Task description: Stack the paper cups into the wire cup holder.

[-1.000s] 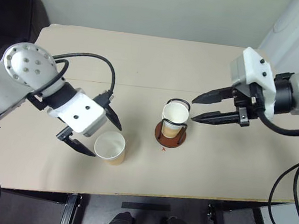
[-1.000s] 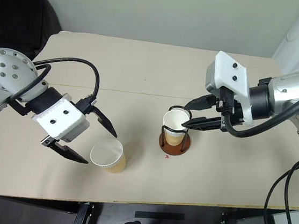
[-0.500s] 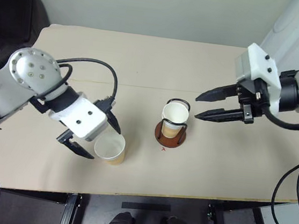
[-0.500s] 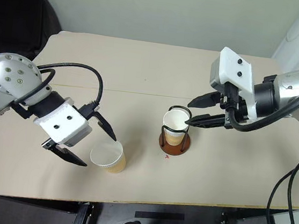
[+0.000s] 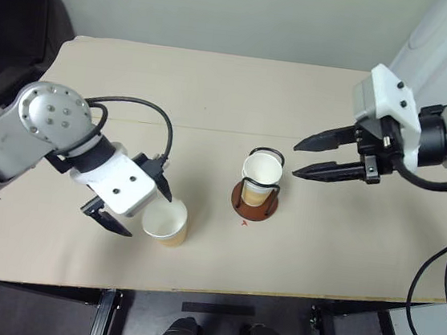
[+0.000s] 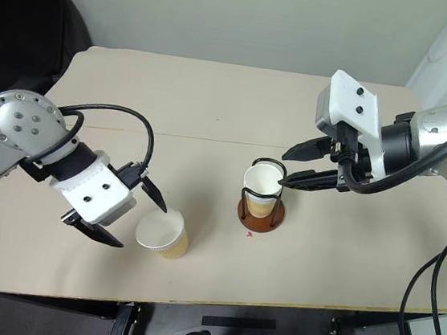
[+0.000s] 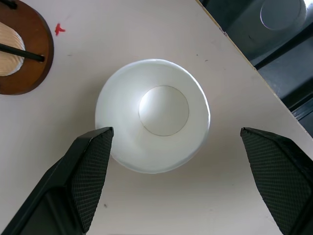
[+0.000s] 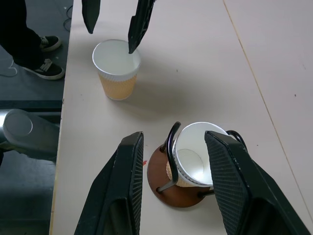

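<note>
Left gripper (image 5: 135, 203): jaws wide, straddling a loose cup (image 5: 165, 221) on the table (image 5: 216, 86), not gripping.
Right gripper (image 5: 299, 157): parted, empty, beside the holder (image 5: 255, 201).
Holder: stacked cups (image 5: 261, 173) inside.

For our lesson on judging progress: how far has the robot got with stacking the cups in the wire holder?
Done: the wire cup holder already has cups sitting in it. In hand: the open left gripper hangs over the loose cup standing upright on the table, not gripping it. Left: grasp it, carry it over and stack it. The right gripper is open and empty beside the holder.
</note>
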